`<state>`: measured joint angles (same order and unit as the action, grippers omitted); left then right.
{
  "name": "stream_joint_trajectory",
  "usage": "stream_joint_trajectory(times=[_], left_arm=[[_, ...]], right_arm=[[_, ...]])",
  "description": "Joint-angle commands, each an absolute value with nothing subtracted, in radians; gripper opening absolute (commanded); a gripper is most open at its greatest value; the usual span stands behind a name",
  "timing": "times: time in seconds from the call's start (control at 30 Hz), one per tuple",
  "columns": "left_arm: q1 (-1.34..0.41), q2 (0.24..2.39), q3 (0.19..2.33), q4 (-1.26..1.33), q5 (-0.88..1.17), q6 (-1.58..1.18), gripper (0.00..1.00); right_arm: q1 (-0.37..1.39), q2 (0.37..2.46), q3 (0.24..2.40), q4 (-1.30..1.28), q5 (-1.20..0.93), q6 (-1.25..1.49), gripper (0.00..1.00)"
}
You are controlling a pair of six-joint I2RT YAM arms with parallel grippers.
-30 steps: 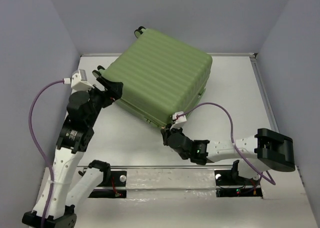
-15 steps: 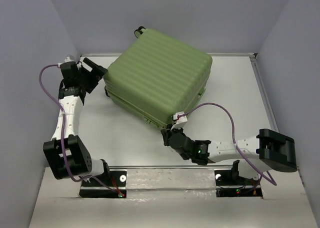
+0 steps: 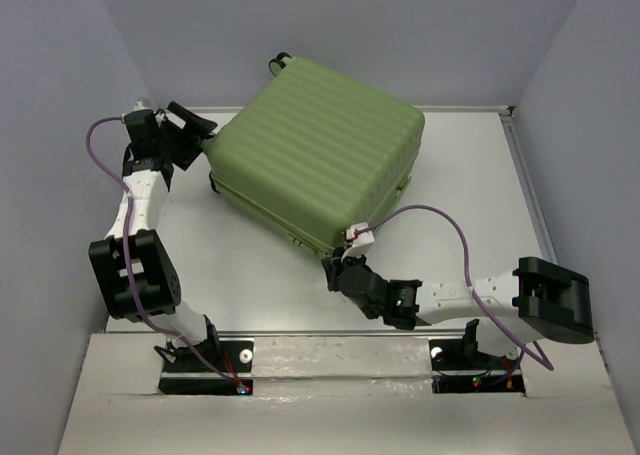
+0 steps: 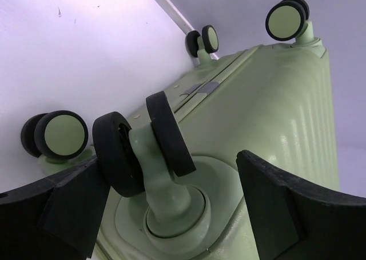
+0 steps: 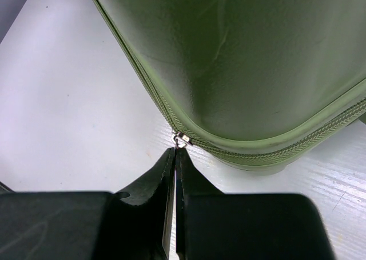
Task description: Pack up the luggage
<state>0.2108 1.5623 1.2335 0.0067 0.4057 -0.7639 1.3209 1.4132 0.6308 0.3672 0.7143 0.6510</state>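
Green-shelled luggage (image 3: 320,150) lies closed on the white surface (image 3: 470,215), toward 12 o'clock. At its 9 o'clock corner the left tool (image 4: 171,200) is spread around a wheel (image 4: 143,143), probably to brace the case. The right tool (image 5: 174,157), pressed together, touches the zipper pull (image 5: 180,139) at 6 o'clock, apparently to work the zip.

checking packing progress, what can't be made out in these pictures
- Inside of the luggage: all views, green shell hides it.
- Whether the zipper pull is pinched: right wrist view, too small at the shut right jaws' tips; top view, right arm covers it.
- Luggage's far side: top view, its own bulk.
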Motion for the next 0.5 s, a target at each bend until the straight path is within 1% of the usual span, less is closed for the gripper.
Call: stream_joint_trajectory(times=[0.0, 0.17, 0.2, 0.37, 0.47], left_arm=[[0.212, 1.554, 1.293, 0.097, 0.463, -0.801, 0.97], [0.212, 1.571, 1.305, 0.113, 0.463, -0.816, 0.94], [0.212, 1.578, 1.305, 0.12, 0.462, -0.816, 0.9], [0.213, 1.601, 1.284, 0.153, 0.456, -0.833, 0.81], [0.213, 1.609, 1.261, 0.198, 0.446, -0.851, 0.7]], right_arm=[[1.362, 1.411, 0.614, 0.377, 0.592, 0.667, 0.07], [1.362, 1.413, 0.614, 0.377, 0.591, 0.669, 0.07], [1.362, 1.414, 0.614, 0.379, 0.589, 0.67, 0.07], [1.362, 1.413, 0.611, 0.377, 0.589, 0.672, 0.07], [1.362, 1.402, 0.604, 0.377, 0.589, 0.673, 0.07]])
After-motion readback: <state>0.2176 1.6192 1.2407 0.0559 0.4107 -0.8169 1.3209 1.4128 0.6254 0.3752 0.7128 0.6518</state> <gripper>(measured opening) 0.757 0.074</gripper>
